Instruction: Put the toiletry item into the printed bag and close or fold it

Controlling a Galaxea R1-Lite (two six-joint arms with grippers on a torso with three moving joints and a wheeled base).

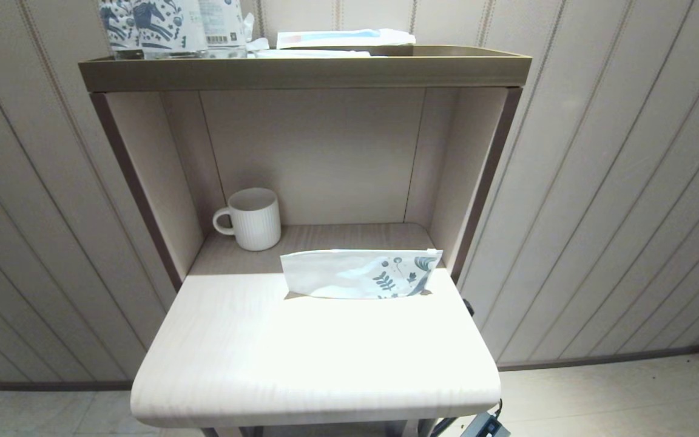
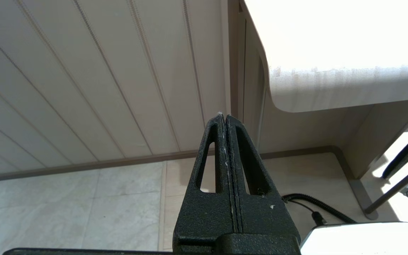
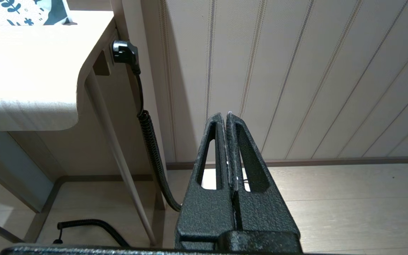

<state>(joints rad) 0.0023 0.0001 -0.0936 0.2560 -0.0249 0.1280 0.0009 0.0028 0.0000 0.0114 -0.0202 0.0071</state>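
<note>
The printed bag (image 1: 361,274) lies on the pale table top, its blue leaf print toward the right end; a corner of the bag (image 3: 30,12) shows in the right wrist view. The cream-white toiletry stick is not in view anywhere. Neither arm appears in the head view. My left gripper (image 2: 224,116) hangs shut and empty below the table's left front corner, over the floor. On the other side, my right gripper (image 3: 225,115) is shut and empty, low beside the table's right side, facing the panelled wall.
A white ribbed mug (image 1: 251,218) stands at the back left of the alcove. On the top shelf (image 1: 301,70) are blue horse-printed packs (image 1: 143,24) and a flat white-and-blue packet (image 1: 343,37). A plug with coiled black cable (image 3: 147,124) hangs off the table's right side.
</note>
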